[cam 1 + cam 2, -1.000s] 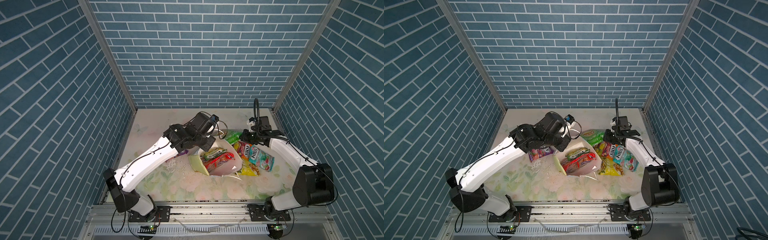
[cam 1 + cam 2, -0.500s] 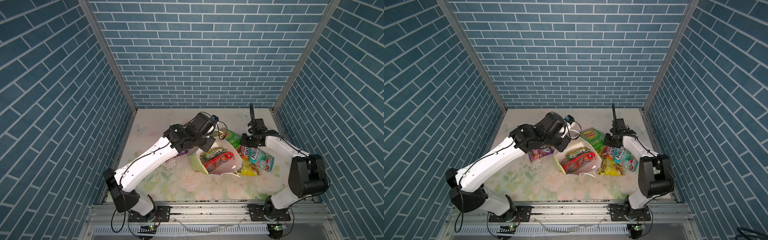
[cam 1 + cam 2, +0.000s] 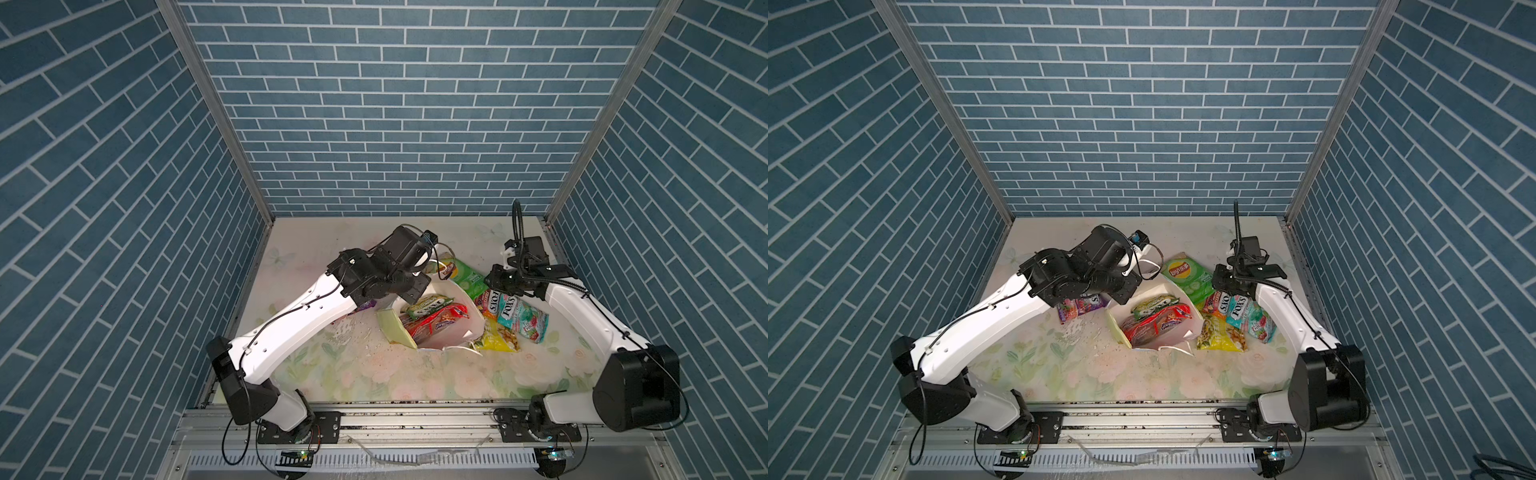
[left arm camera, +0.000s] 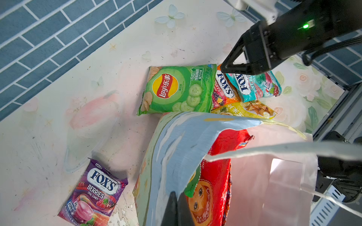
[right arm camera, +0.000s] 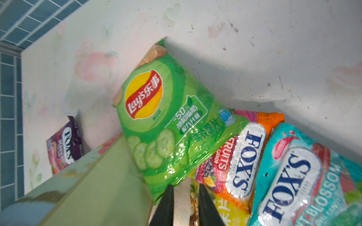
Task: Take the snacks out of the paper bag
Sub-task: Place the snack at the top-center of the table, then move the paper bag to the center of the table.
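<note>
left gripper (image 4: 176, 193) pinched shut on wall of tall white-lined paper gift bag (image 3: 459, 332) | right gripper (image 5: 185, 185) narrowly parted, empty, at edge of green Lay's chip packet (image 5: 166, 121) | glossy red cookie bag (image 3: 440, 318) inside the bag, long axis pointing roughly at the right jaws, lying toward the left arm | right arm free and near, likely picker

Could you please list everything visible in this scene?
paper bag: one, bluish-white and yellow-green, mid-table, tilted, open
red cookie bag: one, red, inside paper bag
small green packet: one, green, inside bag, atop red one
Lay's chips: one, green, table, behind bag
purple Fox's candy: one, purple, table, bag's left
orange Fox's candy: one, orange, bag's right
teal Fox's candy: one, teal, overlapping orange one
yellow packet: one, yellow, bag's right
table: one, pastel floral
left gripper: one, black, shut on bag's wall
right gripper: one, black, open, at chips' edge
</note>
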Motion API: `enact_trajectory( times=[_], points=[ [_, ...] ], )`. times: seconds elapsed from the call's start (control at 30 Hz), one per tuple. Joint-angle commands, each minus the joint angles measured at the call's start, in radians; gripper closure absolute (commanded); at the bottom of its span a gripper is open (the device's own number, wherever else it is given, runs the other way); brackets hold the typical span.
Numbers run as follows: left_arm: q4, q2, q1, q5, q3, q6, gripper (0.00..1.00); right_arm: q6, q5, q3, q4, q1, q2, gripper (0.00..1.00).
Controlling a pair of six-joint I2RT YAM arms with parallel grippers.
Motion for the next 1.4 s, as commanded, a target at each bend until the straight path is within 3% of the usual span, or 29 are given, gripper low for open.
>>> enact_trajectory(
  times=[0.0,0.17,0.4,0.63,0.9,1.37],
  points=[
    [-0.049,-0.024,-0.005,-0.029,-0.008,-0.005,1.0,0.08,-0.089,-0.069,-0.059,0.003,-0.084,0.79],
    [-0.055,-0.023,-0.009,-0.033,-0.007,-0.004,1.0,0.17,-0.212,-0.192,-0.058,0.014,-0.181,0.89],
    [-0.084,-0.017,-0.024,-0.047,-0.008,-0.007,1.0,0.218,-0.235,-0.233,-0.076,0.067,-0.225,0.97],
    [-0.1,-0.017,-0.042,-0.064,0.012,-0.01,1.0,0.265,-0.225,-0.255,0.028,0.175,-0.08,1.0],
    [-0.085,-0.047,-0.05,-0.074,-0.038,-0.036,1.0,0.31,-0.232,-0.296,0.207,0.193,0.071,1.0],
    [-0.082,-0.097,-0.05,-0.11,-0.105,-0.06,1.0,0.363,-0.273,-0.102,0.328,0.336,0.29,1.0]
  ],
)
